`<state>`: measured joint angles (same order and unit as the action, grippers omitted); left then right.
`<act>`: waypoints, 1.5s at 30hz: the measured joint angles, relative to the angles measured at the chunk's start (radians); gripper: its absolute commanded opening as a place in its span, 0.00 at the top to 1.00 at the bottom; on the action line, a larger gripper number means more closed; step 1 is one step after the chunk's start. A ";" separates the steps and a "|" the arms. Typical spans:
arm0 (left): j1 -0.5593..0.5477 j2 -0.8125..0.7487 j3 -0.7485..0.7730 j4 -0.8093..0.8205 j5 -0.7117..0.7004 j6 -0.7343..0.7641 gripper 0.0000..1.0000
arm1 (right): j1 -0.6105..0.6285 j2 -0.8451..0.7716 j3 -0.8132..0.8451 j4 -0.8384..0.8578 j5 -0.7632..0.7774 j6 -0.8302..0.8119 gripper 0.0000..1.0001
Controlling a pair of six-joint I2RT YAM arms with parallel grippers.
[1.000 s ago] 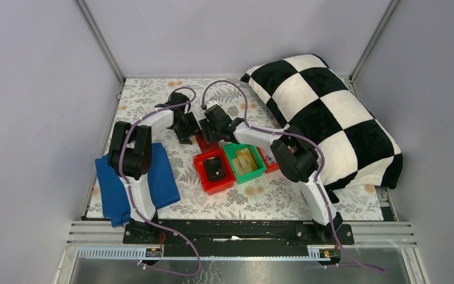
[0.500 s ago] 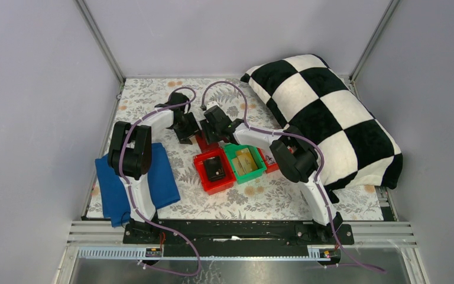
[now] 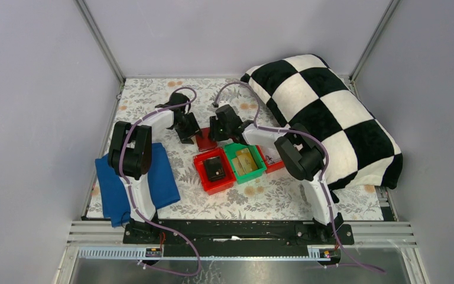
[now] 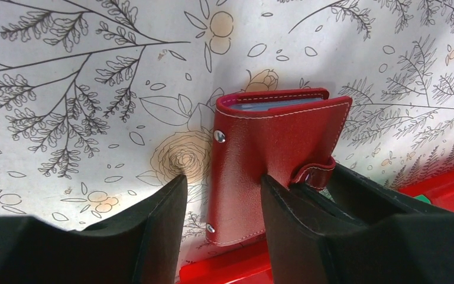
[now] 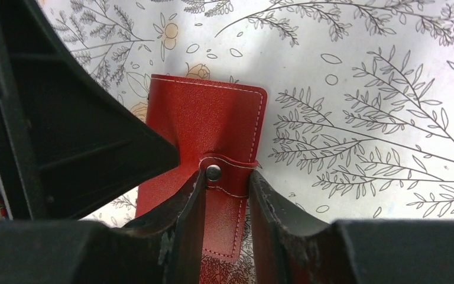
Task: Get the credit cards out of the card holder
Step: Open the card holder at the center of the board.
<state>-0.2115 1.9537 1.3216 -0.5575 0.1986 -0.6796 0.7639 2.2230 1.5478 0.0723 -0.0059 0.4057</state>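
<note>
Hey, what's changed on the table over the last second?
The right gripper tilted rightward in the overhead view, away from the left gripper; its fingers now pinch the strap tab of the card holder. The left gripper, card holder, red bin, green bin, blue cloth and pillow stayed put.

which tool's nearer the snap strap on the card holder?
Right. The right tool has one finger either side of the strap; the left tool straddles an edge of the card holder, strap just outside its fingers.
</note>
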 measured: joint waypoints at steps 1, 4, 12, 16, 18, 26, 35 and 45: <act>0.000 0.001 0.000 0.002 0.002 0.001 0.47 | -0.010 -0.004 -0.014 0.014 -0.021 0.022 0.88; 0.000 0.002 0.000 0.008 0.005 0.002 0.47 | -0.038 -0.011 -0.050 0.057 -0.077 0.083 0.90; -0.005 0.002 -0.002 0.013 0.008 0.013 0.47 | -0.106 -0.035 -0.174 0.194 -0.207 0.243 0.91; -0.005 0.003 -0.002 0.014 0.009 0.020 0.47 | -0.128 -0.039 -0.216 0.261 -0.260 0.309 0.90; -0.005 0.003 -0.002 0.013 0.009 0.021 0.47 | -0.130 -0.040 -0.222 0.270 -0.269 0.320 0.88; -0.006 -0.002 -0.002 0.018 0.017 0.033 0.36 | -0.135 -0.076 -0.224 0.193 -0.218 0.306 0.65; -0.007 -0.096 -0.023 0.007 -0.005 0.077 0.33 | -0.171 -0.087 -0.217 0.142 -0.208 0.280 0.50; -0.007 -0.195 -0.023 -0.002 -0.005 0.085 0.33 | -0.171 -0.087 -0.170 0.097 -0.268 0.238 0.42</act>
<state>-0.2184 1.7592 1.2984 -0.5591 0.1932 -0.5949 0.5926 2.1365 1.3777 0.1688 -0.2741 0.6441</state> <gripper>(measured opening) 0.668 0.538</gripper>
